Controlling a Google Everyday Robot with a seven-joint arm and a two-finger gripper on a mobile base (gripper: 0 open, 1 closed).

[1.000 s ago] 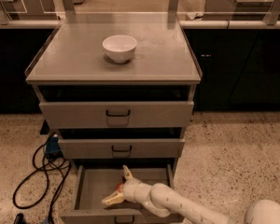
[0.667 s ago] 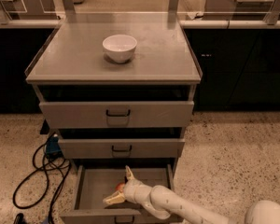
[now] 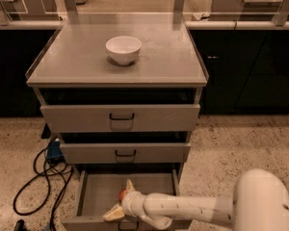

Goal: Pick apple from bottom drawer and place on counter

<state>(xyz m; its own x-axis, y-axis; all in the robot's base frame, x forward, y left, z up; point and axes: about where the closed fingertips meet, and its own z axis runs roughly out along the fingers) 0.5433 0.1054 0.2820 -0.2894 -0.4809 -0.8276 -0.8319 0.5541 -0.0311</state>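
Apple: the apple (image 3: pixel 121 195) is lying in the pulled-out bottom drawer (image 3: pixel 94 196), between the fingers.
End effector: the end effector (image 3: pixel 117 200) is sitting inside the drawer, fingers spread either side of the fruit, seemingly lining up a pinch.
Arm: the arm (image 3: pixel 183 208) is stretching low, nearly level, from the right.
Surface: the surface (image 3: pixel 159 57) is carrying a white bowl (image 3: pixel 123 48).

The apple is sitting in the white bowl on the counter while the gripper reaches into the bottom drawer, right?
Not quite. The camera view shows the apple in the bottom drawer, right by the gripper; the white bowl on the counter looks empty.
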